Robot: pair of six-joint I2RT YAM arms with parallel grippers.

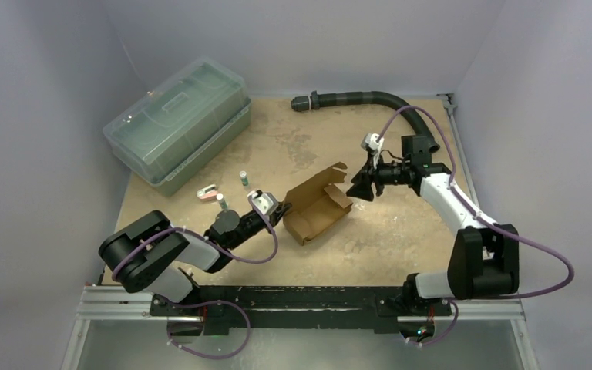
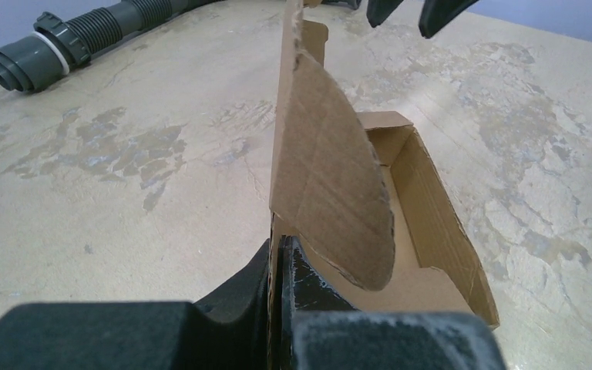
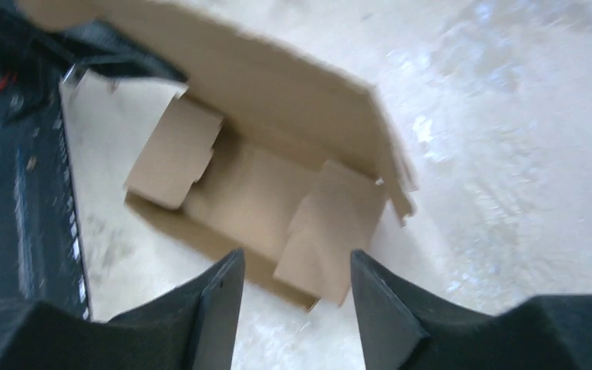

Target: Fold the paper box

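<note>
Across the tan worktop (image 1: 401, 239), a clear greenish plastic bin (image 1: 176, 123) sits at the far left corner and a dark ribbed hose (image 1: 354, 99) runs along the far edge. Near the middle lies the paper box (image 1: 317, 206), a brown open-topped carton with one flap raised along its far side. The left hand (image 1: 280, 212) is closed tight on the cardboard at the box's left end, its fingers (image 2: 258, 285) pinching a thin upright panel between them. The right hand (image 1: 353, 187) hangs just beside the box's far right corner, its fingers (image 3: 216, 301) parted with nothing between them. In its own wrist view the carton's inside lies below and beyond the fingertips. That view is blurred, so whether a finger brushes the raised flap cannot be told. Left of the box, there are two small vials and a small pink-and-white object.
</note>
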